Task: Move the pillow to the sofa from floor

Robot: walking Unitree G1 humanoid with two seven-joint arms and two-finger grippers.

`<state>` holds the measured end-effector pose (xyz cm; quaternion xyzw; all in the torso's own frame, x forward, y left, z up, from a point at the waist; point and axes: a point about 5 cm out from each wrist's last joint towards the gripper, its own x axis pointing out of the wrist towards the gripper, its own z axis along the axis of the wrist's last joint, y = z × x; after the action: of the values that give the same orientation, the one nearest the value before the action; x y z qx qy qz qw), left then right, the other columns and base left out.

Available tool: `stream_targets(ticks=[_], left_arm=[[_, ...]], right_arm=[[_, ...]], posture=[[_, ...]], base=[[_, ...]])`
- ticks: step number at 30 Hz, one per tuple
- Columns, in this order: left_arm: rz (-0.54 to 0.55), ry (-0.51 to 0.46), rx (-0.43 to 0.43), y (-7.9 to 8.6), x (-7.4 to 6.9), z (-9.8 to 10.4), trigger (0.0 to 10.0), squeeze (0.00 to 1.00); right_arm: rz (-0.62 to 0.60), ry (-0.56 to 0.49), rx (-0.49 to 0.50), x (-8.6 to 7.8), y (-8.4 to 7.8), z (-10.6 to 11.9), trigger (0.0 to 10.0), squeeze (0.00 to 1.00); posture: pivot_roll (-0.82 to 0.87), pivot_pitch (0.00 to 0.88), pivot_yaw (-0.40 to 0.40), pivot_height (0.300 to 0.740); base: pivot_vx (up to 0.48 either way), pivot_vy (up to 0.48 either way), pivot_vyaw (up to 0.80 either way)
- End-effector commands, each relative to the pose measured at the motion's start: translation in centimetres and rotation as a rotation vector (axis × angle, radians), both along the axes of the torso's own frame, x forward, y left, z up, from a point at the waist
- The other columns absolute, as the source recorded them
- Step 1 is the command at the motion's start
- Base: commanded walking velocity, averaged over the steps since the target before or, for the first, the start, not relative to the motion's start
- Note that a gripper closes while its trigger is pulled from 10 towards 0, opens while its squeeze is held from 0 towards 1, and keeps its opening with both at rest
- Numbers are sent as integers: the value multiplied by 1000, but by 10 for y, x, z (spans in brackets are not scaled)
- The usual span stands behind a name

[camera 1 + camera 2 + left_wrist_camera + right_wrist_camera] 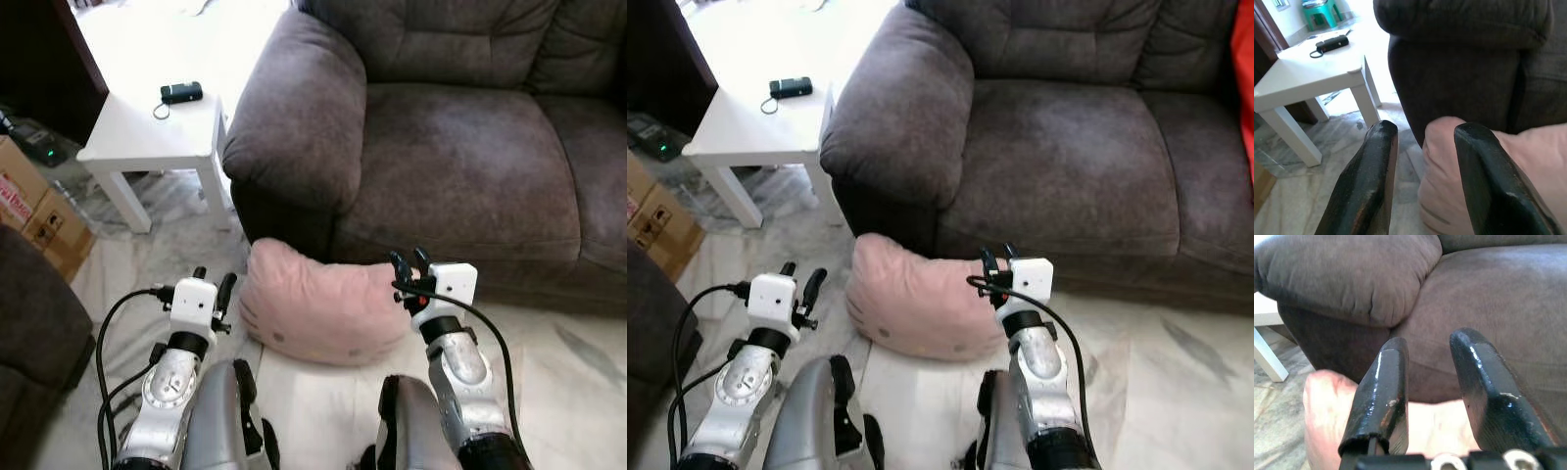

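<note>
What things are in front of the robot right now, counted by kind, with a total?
Pillow, pink, on the floor against the sofa front: 1
Sofa, dark grey-brown: 1
Side table, white: 1
Black device on that table: 1
Cardboard boxes at the left: 2
Total: 6

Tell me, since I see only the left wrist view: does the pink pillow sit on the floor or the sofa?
Observer: The pillow lies on the floor, against the front of the sofa.
Operator: Where is the other arm?
Observer: The right gripper is at the pillow's right end, the left gripper by the left end, both with jaws open.
Operator: Anything else on the sofa?
Observer: A red-orange item shows at its right edge in the right eye view.
</note>
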<state>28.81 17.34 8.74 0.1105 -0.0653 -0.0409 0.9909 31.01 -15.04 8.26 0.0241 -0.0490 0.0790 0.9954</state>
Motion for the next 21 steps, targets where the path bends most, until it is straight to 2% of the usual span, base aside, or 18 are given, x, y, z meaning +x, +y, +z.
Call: stream_targets(ticks=[1,16,21], left_arm=[[14,32,-7,3,-3,-6,10000,0],[34,40,-5,4,-2,-7,10000,0],[69,35,-2,9,0,-6,10000,0]], right_arm=[[1,19,-1,-3,0,-6,10000,0],[8,17,-2,-4,0,-5,10000,0],[12,16,0,-4,1,-5,10000,0]], posture=[[60,201,-7,469],[60,202,-8,469],[61,202,-8,469]], base=[[0,0,0],[0,0,0],[0,0,0]])
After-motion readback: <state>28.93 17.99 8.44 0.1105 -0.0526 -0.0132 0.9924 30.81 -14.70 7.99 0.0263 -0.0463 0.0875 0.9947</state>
